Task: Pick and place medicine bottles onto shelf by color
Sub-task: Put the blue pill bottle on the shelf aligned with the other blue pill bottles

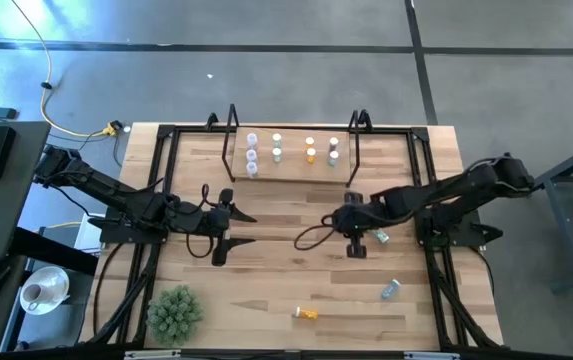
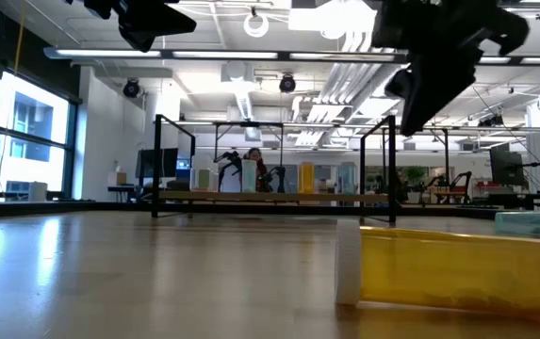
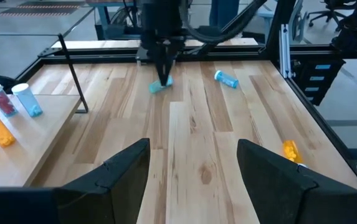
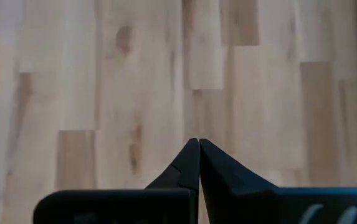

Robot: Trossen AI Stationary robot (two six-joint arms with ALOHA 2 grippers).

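Note:
The shelf (image 1: 291,160) stands at the table's far middle with several medicine bottles (image 1: 277,152) upright on it. Three bottles lie loose on their sides on the table: a teal one (image 1: 378,237) beside my right hand, another teal one (image 1: 391,289) nearer the front right, and an orange one (image 1: 306,313) (image 2: 458,271) near the front edge. My right gripper (image 4: 198,143) (image 3: 164,73) is shut, slants down and hovers over bare wood just left of the first teal bottle (image 3: 161,86). My left gripper (image 3: 194,163) (image 1: 238,228) waits open at the table's left middle.
A green spiky plant ball (image 1: 174,312) sits at the front left corner. A black frame (image 1: 166,135) runs around the tabletop. A black cable (image 1: 311,237) loops below my right wrist. Bare wood lies between the two grippers.

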